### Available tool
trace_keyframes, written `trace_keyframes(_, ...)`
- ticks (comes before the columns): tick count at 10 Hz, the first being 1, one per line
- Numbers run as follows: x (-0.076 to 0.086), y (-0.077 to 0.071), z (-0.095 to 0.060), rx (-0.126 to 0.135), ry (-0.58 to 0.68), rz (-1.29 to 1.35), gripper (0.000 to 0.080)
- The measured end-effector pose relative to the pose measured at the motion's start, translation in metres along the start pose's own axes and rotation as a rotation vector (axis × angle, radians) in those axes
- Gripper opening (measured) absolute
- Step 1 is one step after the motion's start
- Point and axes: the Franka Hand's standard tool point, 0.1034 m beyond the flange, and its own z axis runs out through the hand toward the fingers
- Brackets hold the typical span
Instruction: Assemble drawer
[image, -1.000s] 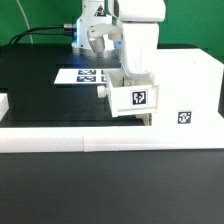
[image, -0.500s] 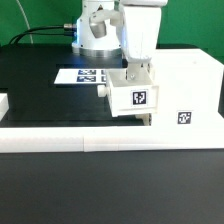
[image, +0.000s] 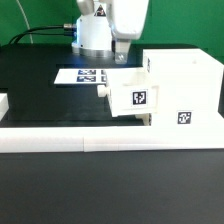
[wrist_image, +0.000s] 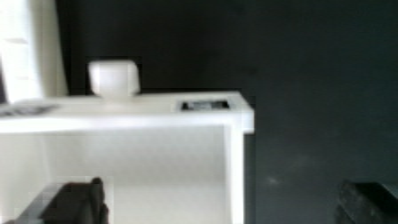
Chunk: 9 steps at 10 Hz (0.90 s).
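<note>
A white drawer box (image: 183, 80) stands on the black table at the exterior view's right. A smaller white drawer (image: 133, 98) with a marker tag sits in its open side, and a small white knob (image: 103, 89) sticks out of the drawer. My gripper (image: 122, 50) hangs above the drawer, apart from it, open and empty. In the wrist view the drawer's tagged top (wrist_image: 208, 103) and the knob (wrist_image: 116, 78) lie below my gripper (wrist_image: 222, 205). Both dark fingertips (wrist_image: 71, 200) stand wide apart.
The marker board (image: 82, 75) lies flat behind the drawer, near the arm's base (image: 95, 35). A long white rail (image: 90, 140) runs along the table's front edge. A white block (image: 3, 103) sits at the exterior view's left edge.
My gripper has lifted straight up off the drawer and now hangs clear above it. The drawer and box have stayed where they were.
</note>
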Motion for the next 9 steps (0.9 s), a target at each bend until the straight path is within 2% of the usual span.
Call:
trace_keyframes(1,-0.011,-0.001,0.000,0.001,-0.001,-0.001,0.0649)
trace_keyframes(3,-0.012,-0.001,0.002,0.004,0.002,0.002,0.0649)
trace_keyframes(5,-0.024,-0.003,0.007,0.010,0.048,-0.033,0.0649)
trace_keyframes(6,-0.032,-0.005,0.019,0.023,0.106,-0.036,0.0649)
trace_keyframes(9,-0.039,-0.002,0.046,0.037,0.231,-0.048,0.0649)
